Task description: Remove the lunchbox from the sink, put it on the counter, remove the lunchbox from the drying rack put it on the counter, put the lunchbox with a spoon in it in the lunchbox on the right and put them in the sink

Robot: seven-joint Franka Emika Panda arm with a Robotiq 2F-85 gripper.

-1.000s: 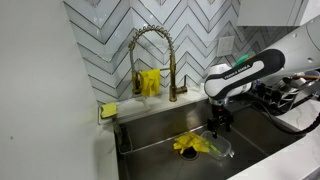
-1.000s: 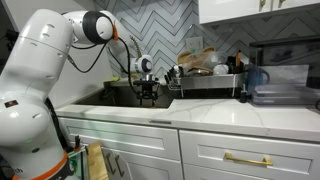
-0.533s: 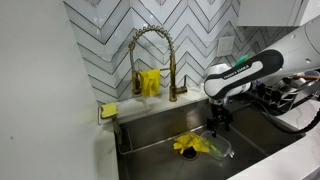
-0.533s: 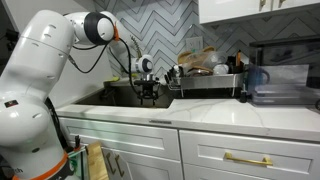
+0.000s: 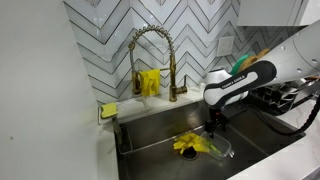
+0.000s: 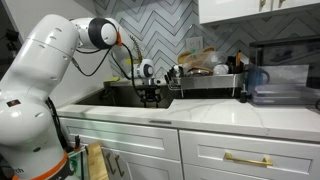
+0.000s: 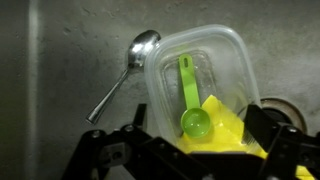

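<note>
Steel sink [image 7: 50, 50] floor: lunchbox [image 7: 215, 55] holds green spoon [image 7: 188, 95] lengthwise, bowl toward the wide-spread fingers [image 7: 268, 128].

arm [image 5: 240, 82] lower, pincer [image 5: 212, 126] deeper in sink [image 5: 158, 127]

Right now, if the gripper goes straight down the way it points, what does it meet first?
Probably the clear plastic lunchbox holding a green spoon, directly below the gripper; depth is unclear.
</note>
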